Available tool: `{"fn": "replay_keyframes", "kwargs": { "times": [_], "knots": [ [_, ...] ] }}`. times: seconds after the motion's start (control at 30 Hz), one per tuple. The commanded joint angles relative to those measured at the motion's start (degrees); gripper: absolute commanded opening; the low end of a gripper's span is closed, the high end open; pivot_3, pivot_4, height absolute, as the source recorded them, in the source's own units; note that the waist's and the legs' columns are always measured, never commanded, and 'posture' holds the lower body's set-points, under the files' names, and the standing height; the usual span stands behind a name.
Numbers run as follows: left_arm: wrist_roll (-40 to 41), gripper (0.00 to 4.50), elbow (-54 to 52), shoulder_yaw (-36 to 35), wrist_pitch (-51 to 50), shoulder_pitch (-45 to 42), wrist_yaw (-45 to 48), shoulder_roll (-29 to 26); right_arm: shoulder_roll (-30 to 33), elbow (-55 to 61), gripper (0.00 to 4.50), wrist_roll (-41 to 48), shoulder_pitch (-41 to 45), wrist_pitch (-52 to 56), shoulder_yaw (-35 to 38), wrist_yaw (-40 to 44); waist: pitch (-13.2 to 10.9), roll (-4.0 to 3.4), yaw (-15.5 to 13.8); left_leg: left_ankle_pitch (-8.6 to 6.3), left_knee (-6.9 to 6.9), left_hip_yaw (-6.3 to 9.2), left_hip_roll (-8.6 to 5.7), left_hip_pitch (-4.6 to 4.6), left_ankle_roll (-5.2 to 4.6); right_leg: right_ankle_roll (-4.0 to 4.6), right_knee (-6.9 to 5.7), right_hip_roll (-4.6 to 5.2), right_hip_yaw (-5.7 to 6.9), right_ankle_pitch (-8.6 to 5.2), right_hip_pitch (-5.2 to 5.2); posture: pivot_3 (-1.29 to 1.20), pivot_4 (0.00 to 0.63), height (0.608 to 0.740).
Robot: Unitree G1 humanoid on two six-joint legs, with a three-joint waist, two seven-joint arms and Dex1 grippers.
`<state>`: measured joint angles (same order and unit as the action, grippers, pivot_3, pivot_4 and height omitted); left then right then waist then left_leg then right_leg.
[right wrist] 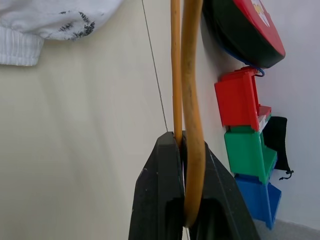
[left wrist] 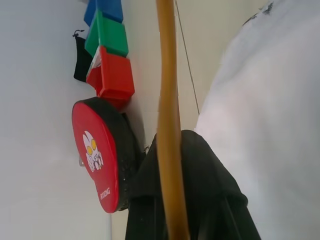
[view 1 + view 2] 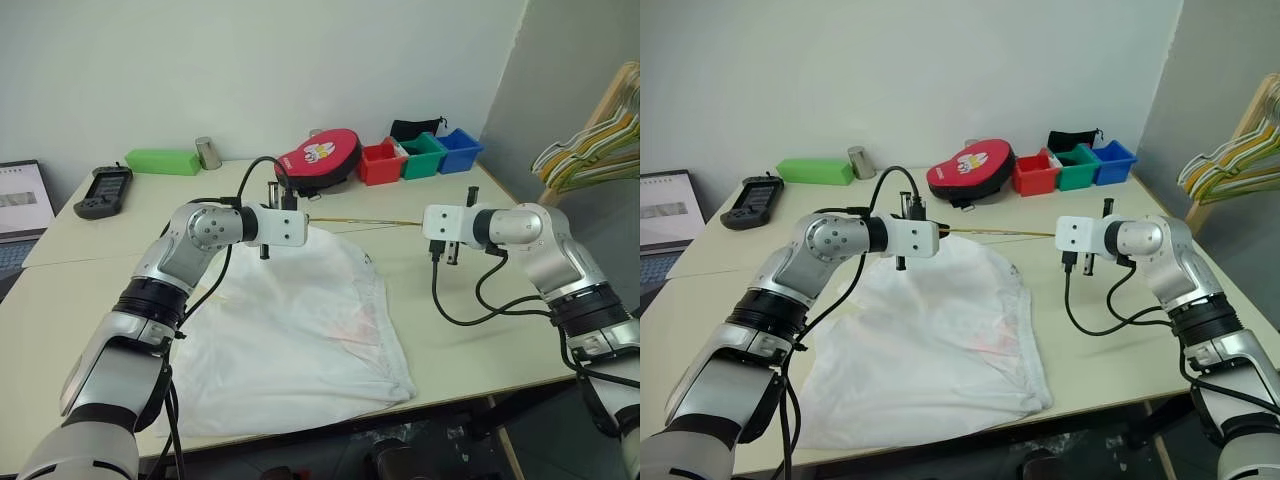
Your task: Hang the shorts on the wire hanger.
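Observation:
The shorts lie spread flat on the table, white with a faint pinkish mark; their upper edge reaches up under my left gripper. The wire hanger, thin and yellow, is held level above the table between my two grippers. My left gripper is shut on the hanger's left end, and the wire runs along its finger. My right gripper is shut on the hanger's right end, with two yellow strands pinched between its black fingers. A corner of the shorts also appears in the right wrist view.
At the back of the table stand a red case, red, green and blue bins, a green box and a metal cylinder. A controller and laptop sit far left. Striped hangers hang on a rack at right.

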<state>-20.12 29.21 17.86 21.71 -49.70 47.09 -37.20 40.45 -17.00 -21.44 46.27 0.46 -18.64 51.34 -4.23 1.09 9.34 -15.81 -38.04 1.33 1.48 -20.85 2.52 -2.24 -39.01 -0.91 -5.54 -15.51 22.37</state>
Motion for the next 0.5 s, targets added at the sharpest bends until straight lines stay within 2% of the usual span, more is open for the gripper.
{"fn": "replay_keyframes", "kwargs": {
  "times": [0.03,0.23,0.3,0.5],
  "knots": [
    [5.0,1.09,-1.4,-2.5,0.2,-1.1,2.1,0.6,0.6,3.3,0.0,0.9,0.3,0.7,1.7,0.8,0.0,0.0,0.0,0.0,0.0,0.0,0.0,0.0,0.0,0.0,0.0,0.0,0.0,0.0,0.0,-0.09,0.0,0.74],
    [8.8,2.21,0.1,-4.4,1.8,-2.5,2.6,0.4,1.1,4.2,0.0,1.1,-0.6,1.4,2.0,1.1,0.0,0.0,0.0,0.0,0.0,0.0,0.0,0.0,0.0,0.0,-0.01,0.0,0.01,0.0,0.0,-0.09,0.009,0.74],
    [12.4,2.63,0.1,-6.2,1.1,-3.6,4.1,0.8,1.8,4.7,0.0,1.4,-1.5,1.9,2.3,1.7,0.0,0.0,0.0,0.0,-0.01,0.0,0.0,0.0,0.0,-0.01,0.0,0.0,0.02,0.0,0.0,-0.09,0.011,0.74],
    [24.2,4.0,-8.2,-10.4,-9.6,-2.2,11.9,0.6,5.2,5.5,0.0,6.9,-8.2,10.3,5.9,7.4,0.0,0.01,-0.1,0.0,-0.01,-0.02,-0.01,-0.03,0.0,-0.02,0.02,0.0,0.04,-0.01,-0.01,-0.1,0.021,0.74]
  ]
}}
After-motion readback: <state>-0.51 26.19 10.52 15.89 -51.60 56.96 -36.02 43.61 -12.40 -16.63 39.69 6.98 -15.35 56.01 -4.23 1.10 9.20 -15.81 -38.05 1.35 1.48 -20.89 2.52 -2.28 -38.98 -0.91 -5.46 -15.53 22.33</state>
